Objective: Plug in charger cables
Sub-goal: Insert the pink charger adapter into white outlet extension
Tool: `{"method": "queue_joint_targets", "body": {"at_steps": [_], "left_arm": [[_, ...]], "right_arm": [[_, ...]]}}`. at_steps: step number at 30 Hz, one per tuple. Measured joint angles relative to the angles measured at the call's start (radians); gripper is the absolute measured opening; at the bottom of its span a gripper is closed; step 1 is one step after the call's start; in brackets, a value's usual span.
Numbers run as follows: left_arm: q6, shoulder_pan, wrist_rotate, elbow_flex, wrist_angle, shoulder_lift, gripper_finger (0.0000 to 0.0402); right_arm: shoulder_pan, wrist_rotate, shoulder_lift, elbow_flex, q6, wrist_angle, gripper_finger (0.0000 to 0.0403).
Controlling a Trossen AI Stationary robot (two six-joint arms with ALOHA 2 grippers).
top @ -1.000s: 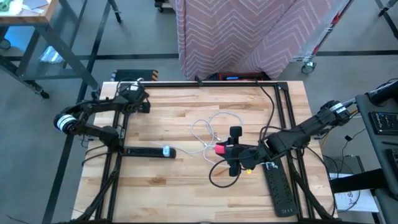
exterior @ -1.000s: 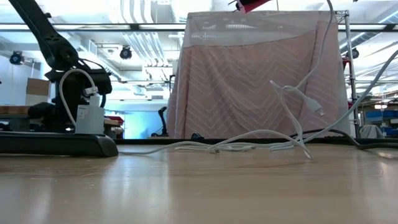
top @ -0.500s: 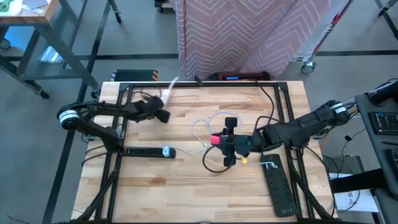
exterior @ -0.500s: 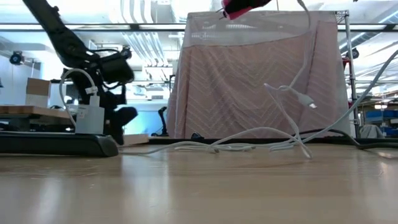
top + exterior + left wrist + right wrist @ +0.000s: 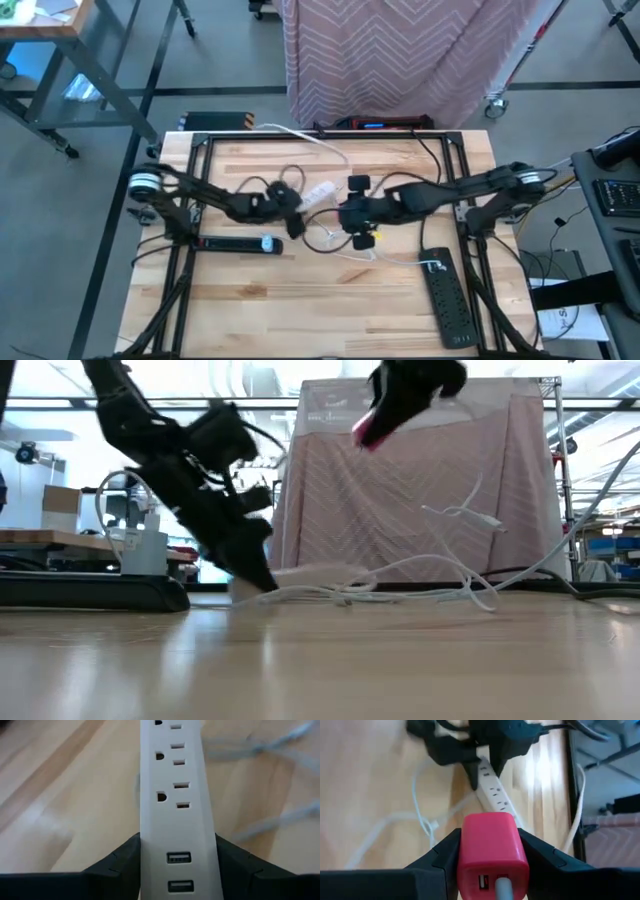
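Red plug block (image 5: pixel 493 847) in right hand (image 5: pixel 487 851); left hand (image 5: pixel 177 865) grips white strip (image 5: pixel 176 795).

Long white power strip (image 5: pixel 318 192) lies mid-tabletop (image 5: pixel 250 300), held by the left end effector (image 5: pixel 290 201). Right end effector (image 5: pixel 352 213), just beside it, holds the red-pink plug block (image 5: pixel 492 847). Black power strips lie at the left edge (image 5: pixel 238 243) and front-right corner (image 5: pixel 446 301).

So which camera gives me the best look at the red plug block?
The right wrist view: the red plug block fills the foreground, clamped in the right tool, white cord visible in its port. The low view shows only a blurred pink patch; the high view barely shows it; the left wrist view misses it.
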Motion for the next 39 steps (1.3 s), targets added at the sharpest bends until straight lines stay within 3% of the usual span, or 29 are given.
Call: {"method": "queue_joint_targets", "body": {"at_steps": [6, 12, 16, 18, 27, 36, 39], "left_arm": [[0.094, -0.066, -0.054, 0.175, 0.030, 0.172, 0.0177], [0.120, -0.069, -0.090, 0.231, 0.031, 0.212, 0.0177], [0.121, -0.071, -0.090, 0.221, 0.046, 0.212, 0.0184], [0.122, -0.072, -0.090, 0.208, 0.071, 0.212, 0.0181], [0.114, -0.074, -0.086, 0.182, 0.160, 0.217, 0.0176], [0.172, -0.085, -0.035, 0.181, 0.167, 0.216, 0.0176], [0.184, -0.085, -0.030, 0.181, 0.166, 0.216, 0.0177]], "right_arm": [[-0.042, -0.003, 0.142, 0.121, -0.098, -0.199, 0.0140], [-0.117, -0.039, 0.235, 0.173, 0.203, -0.308, 0.0140], [-0.174, -0.173, 0.241, 0.173, 0.404, -0.304, 0.0140], [-0.204, -0.182, 0.246, 0.173, 0.484, -0.288, 0.0140], [-0.318, -0.344, 0.333, 0.172, 0.683, -0.259, 0.0139], [-0.328, -0.348, 0.394, 0.230, 0.242, -0.293, 0.0139], [-0.322, -0.306, 0.410, 0.235, 0.115, -0.341, 0.0139]]}}
